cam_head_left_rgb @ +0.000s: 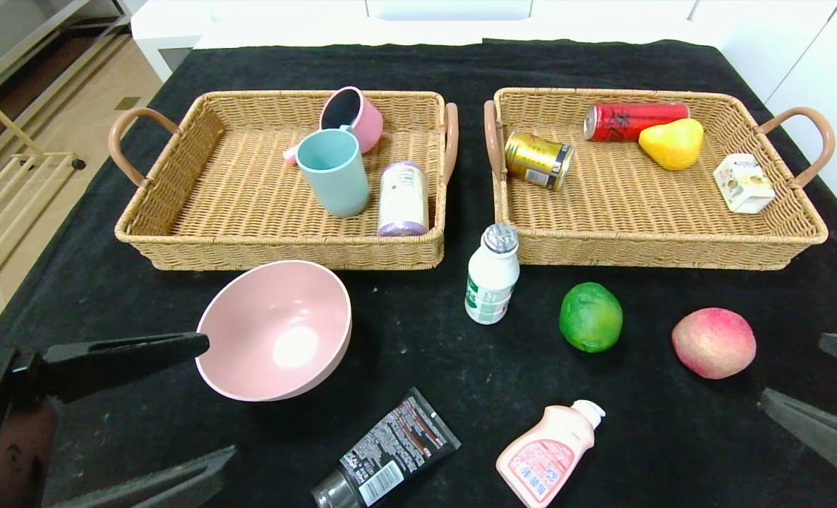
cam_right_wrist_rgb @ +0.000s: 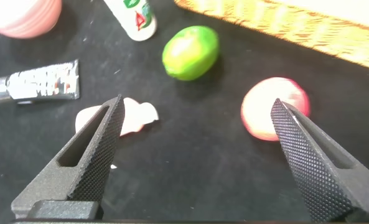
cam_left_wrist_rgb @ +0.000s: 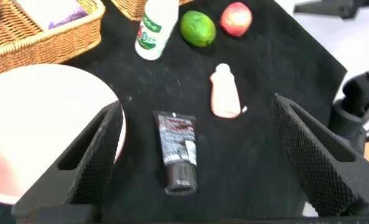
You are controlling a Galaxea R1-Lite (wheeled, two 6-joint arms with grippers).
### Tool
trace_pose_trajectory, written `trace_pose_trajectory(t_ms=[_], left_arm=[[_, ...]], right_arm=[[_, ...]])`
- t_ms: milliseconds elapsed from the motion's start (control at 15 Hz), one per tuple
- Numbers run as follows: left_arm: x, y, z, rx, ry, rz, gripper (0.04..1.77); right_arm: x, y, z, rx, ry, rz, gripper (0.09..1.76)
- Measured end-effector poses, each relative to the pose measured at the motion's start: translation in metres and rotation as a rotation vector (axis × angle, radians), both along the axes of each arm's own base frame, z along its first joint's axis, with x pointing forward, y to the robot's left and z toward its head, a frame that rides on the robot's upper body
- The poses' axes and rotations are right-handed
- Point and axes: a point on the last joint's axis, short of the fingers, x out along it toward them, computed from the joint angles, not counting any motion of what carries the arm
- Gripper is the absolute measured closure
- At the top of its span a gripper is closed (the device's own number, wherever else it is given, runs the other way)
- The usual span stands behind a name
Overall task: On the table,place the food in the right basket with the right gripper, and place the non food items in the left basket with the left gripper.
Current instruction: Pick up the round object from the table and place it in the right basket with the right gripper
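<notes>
- Head view puts your left gripper (cam_head_left_rgb: 178, 402) low at the near left, jaws spread wide and holding nothing, its upper finger tip just beside the near-left rim of the pink bowl (cam_head_left_rgb: 275, 329).
- Your right gripper (cam_head_left_rgb: 817, 384) sits at the near right edge, also spread and empty; the peach (cam_head_left_rgb: 713, 342) lies just ahead of it and slightly inward, so that arm is the nearer one for the food.
- Farther inward you have the lime (cam_head_left_rgb: 591, 317), then the white bottle (cam_head_left_rgb: 492, 275) standing upright near the right basket's (cam_head_left_rgb: 658, 250) front corner.
- Between the arms, the black squeeze tube (cam_head_left_rgb: 388, 450) and the pale pink bottle (cam_head_left_rgb: 550, 451) lie flat, long axes slanting away toward the right.
- Bowl: smooth, hard, round, resting upright. Peach: rounded, matte skin. Tube: soft-looking, flattened.
- Both the right basket and the left basket (cam_head_left_rgb: 277, 250) are stiff woven wicker on the black-clothed table (cam_head_left_rgb: 644, 437).
</notes>
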Motion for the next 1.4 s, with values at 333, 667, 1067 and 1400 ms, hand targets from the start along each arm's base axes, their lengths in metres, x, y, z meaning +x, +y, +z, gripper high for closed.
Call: trace_pose_trajectory(t_ms=[333, 667, 1067, 1400], left_arm=[[0.017, -0.009, 0.000, 0.016, 0.036, 0.008, 0.09], [0.028, -0.013, -0.003, 0.018, 0.021, 0.089, 0.09], [0.035, -0.016, -0.004, -0.031, -0.001, 0.116, 0.09], [0.036, -0.016, -0.006, -0.018, 0.005, 0.167, 0.09]], right_arm=[[0.006, 0.006, -0.005, -0.011, 0.038, 0.020, 0.14], [0.007, 0.007, -0.005, -0.013, 0.045, 0.019, 0.14], [0.012, 0.008, -0.004, -0.023, 0.048, 0.008, 0.14], [0.018, 0.009, -0.003, -0.034, 0.054, -0.005, 0.14]])
